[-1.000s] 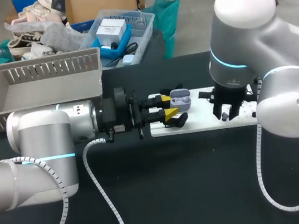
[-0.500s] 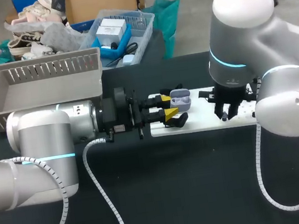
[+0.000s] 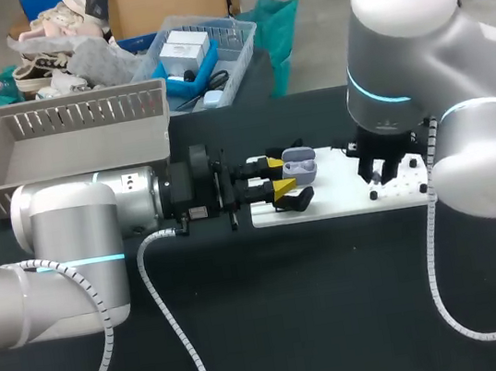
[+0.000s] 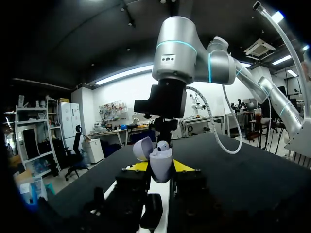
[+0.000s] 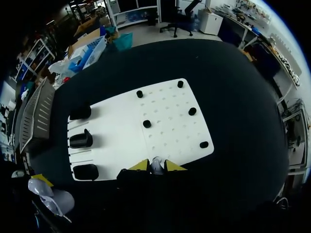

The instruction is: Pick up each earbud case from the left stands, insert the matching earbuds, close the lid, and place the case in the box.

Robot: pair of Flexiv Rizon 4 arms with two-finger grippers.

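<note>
My left gripper lies level over the left end of the white board and is shut on a lavender earbud case. In the left wrist view the case stands upright between the yellow tips, its lid open and one earbud seated in it. My right gripper hangs over the right half of the board, pointing down. In the right wrist view it is shut on a small white earbud, above the board's near edge. The case shows off to the side there.
Three black stands sit on the board's left half, and several black pegs on its dotted right half. A grey slatted basket stands at the table's back left. A cable loops from each arm over the dark tabletop.
My right gripper has closed on the earbud and risen off the board, shifting slightly right. The left arm and the case have not moved.
</note>
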